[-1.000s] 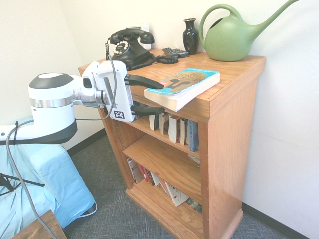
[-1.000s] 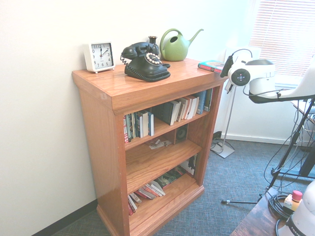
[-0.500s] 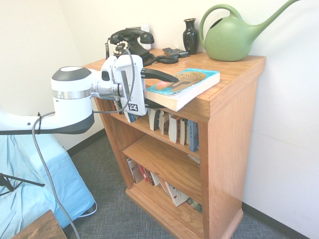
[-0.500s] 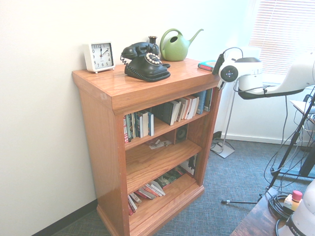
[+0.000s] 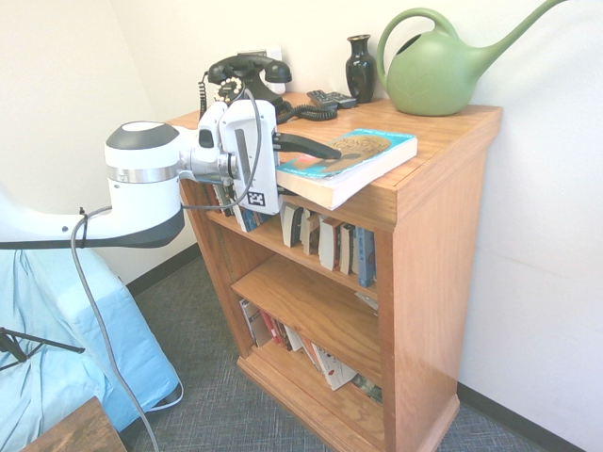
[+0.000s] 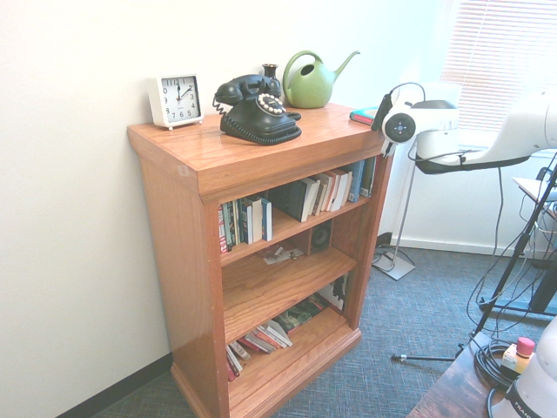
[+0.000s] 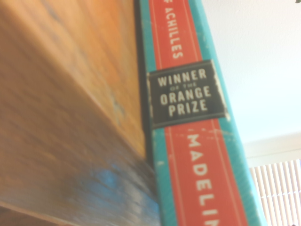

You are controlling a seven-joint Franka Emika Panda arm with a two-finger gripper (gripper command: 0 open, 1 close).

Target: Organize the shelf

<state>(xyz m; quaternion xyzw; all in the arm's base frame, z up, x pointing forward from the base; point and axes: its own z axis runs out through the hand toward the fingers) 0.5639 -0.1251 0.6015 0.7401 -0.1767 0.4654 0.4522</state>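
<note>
The shelf [image 5: 443,235] [image 6: 174,226] is an oak bookcase with two tiers of paperbacks. A thick teal book [image 5: 363,155] [image 6: 370,115] lies flat on its top and overhangs the front corner. My gripper [image 5: 330,172] [image 6: 380,119] comes in level from the side and reaches around that overhanging end. The wrist view shows the book's red and teal spine [image 7: 188,108], with a black "Orange Prize" label, lying against the wooden top [image 7: 70,94].
On the top stand a black dial telephone [image 5: 247,85] [image 6: 257,109], a dark vase [image 5: 360,66], a green watering can [image 5: 438,66] [image 6: 312,80], a remote [image 5: 332,97] and a white clock [image 6: 177,98]. A light-blue covered object [image 5: 66,348] stands on the floor under the arm.
The arm has moved toward the shelf, bringing the gripper from just short of the book to around its overhanging end. The book has not shifted.
</note>
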